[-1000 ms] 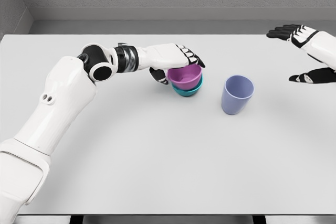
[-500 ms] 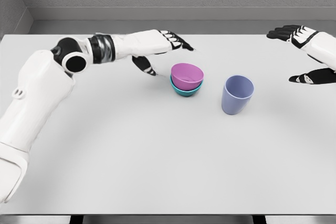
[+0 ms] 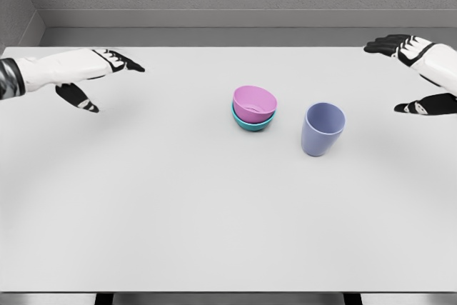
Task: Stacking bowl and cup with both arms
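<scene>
Looking down from the head camera, I see the pink bowl (image 3: 254, 103) nested in the teal bowl (image 3: 252, 122) near the middle of the table (image 3: 178, 219), with the cup (image 3: 323, 128) upright just beside them at 3 o'clock, not touching. My left hand (image 3: 86, 76) hangs at 9 o'clock, well apart from the bowls, fingers spread and holding nothing. My right hand (image 3: 418, 76) sits at 2 o'clock at the frame edge, likewise spread and empty, apart from the cup.

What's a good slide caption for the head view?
Pink bowl nested in teal bowl, purple cup beside them; left hand and right hand open, apart.
</scene>
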